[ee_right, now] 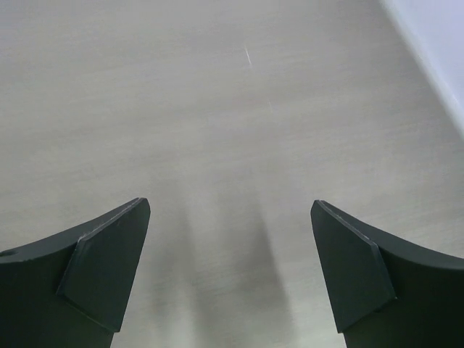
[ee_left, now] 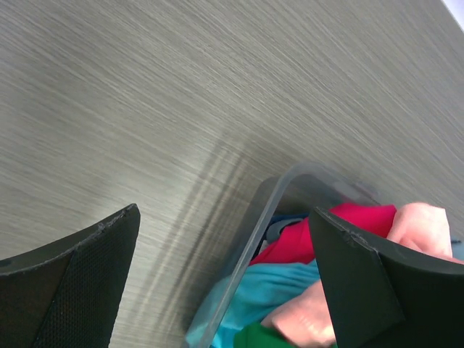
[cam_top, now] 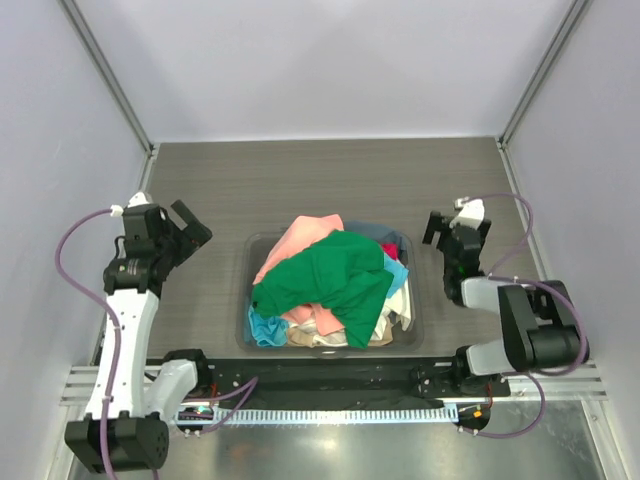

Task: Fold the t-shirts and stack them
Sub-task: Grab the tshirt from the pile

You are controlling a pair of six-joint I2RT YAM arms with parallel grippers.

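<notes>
The green shirt [cam_top: 330,280], topmost in the bin [cam_top: 250,262], is judged light and limp; its nine o'clock fold should be pinched. The left gripper [cam_top: 192,225] and right gripper [cam_top: 455,223] are held released, empty.

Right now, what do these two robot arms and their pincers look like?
Both arms are slim, jointed limbs in black and white: the left arm has a long white segment, the right arm chunky black joints. A looping purple cable runs along each. The left gripper and right gripper are black, with two flat wedge-shaped fingers each.
</notes>
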